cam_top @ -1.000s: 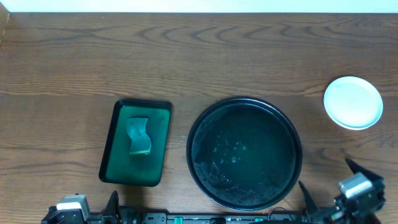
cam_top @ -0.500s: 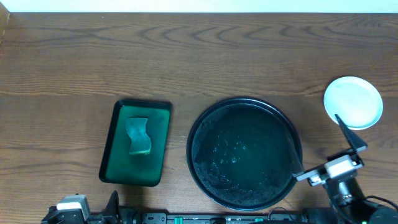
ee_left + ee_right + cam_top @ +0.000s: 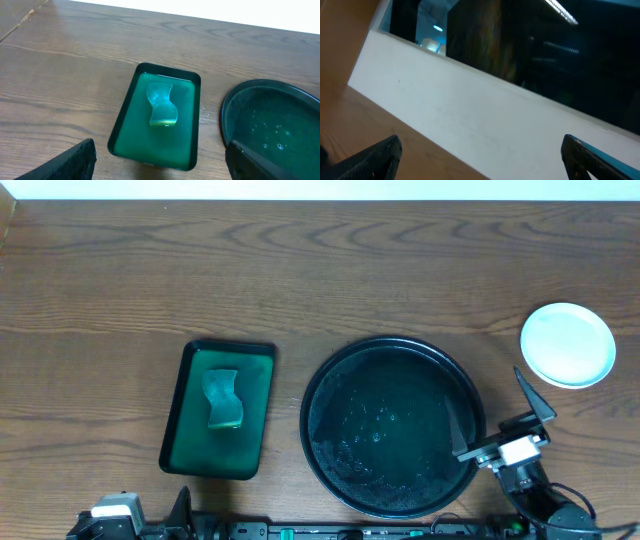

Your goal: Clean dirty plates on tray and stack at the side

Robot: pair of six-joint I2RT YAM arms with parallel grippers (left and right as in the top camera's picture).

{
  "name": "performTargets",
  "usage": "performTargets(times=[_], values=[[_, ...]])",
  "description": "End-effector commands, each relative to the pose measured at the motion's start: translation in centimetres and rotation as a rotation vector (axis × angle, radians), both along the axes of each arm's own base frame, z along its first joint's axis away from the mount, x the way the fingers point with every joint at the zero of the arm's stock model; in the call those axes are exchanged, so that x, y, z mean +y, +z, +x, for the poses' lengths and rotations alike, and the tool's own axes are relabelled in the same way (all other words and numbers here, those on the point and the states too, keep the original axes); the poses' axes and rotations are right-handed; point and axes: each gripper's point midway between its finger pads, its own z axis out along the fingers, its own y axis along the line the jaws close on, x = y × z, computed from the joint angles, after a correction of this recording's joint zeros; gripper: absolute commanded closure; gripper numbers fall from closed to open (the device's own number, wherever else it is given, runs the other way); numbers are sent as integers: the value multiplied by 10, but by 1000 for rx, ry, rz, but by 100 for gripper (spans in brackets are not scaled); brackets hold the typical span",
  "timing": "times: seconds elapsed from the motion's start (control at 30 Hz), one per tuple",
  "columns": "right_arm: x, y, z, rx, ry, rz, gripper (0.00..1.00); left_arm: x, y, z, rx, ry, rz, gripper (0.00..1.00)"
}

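Black left claw (image 3: 160, 150) mostly off-frame

Your overhead camera looks straight down on the whole desk (image 3: 300, 270) from well above. Your left wrist camera sits low at the near edge, facing forward and slightly down. It shares the green tray (image 3: 121, 122) and the left part of the black tray (image 3: 226, 107) with the overhead. Your right wrist camera is tilted and points upward at a white band (image 3: 495, 130) and dark glass (image 3: 545, 60), so it shares almost nothing.
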Motion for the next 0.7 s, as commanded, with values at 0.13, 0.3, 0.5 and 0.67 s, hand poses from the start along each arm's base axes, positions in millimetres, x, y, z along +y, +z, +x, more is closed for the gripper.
performTargets(times=[0.13,0.3,0.5,0.67], values=[[-3,-11,4,46,-14,22,1,1,0,1,5,-1,16,17],[-3,-30,11,133,-15,18,1,1,0,1,5,-1,16,17],[-8,-71,22,346,-34,79,1,1,0,1,4,-1,16,17],[-39,-110,35,593,-182,354,1,1,0,1,4,-1,16,17]])
